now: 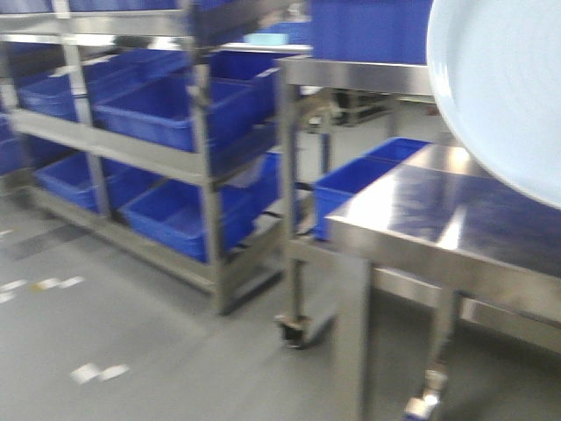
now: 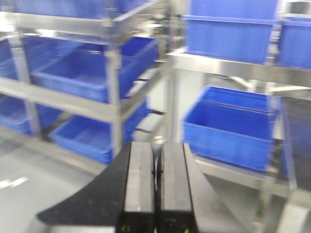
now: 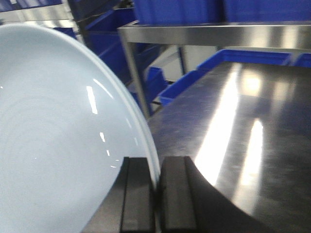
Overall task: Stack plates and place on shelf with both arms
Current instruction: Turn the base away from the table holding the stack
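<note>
1. Steel racks loaded with blue bins stand on the room's grey floor. All the views are somewhat blurred.
2. My right gripper is clamped tight on the rim of a pale bluish-white plate, with one finger on each face.
3. That plate is steeply tilted, almost on edge, and raised in the air. I cannot tell whether a second plate lies stacked against it.
4. Just beside my right gripper lies a shiny steel tabletop. The held rim is by the tabletop's left edge, as my right wrist camera sees it.
5. My left gripper has its fingers pressed together with nothing between them. It hangs in the air facing the racks and bins.
</note>
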Tool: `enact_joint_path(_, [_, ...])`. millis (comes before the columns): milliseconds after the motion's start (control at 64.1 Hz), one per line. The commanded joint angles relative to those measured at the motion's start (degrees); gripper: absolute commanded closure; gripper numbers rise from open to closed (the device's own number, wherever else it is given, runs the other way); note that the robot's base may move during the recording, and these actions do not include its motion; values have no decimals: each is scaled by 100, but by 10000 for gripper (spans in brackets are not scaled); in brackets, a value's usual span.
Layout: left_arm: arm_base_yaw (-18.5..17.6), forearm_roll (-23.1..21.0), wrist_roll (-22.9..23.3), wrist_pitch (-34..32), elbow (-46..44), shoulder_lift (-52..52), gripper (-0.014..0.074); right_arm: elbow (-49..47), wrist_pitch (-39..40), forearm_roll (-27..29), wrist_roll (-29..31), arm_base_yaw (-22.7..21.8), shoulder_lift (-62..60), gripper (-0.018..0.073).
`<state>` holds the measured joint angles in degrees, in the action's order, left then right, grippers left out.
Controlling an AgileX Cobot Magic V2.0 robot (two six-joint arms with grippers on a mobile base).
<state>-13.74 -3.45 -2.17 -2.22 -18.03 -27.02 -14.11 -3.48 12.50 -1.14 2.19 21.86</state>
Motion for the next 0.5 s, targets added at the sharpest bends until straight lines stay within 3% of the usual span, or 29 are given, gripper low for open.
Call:
enact_joint_path(0, [-43, -55, 62, -501, -202, -17, 514, -181, 540, -15, 4, -29, 15, 511])
enact_joint_path(484, [-43, -55, 62, -501, -202, -17, 514, -181, 540, -15, 4, -29, 15, 511])
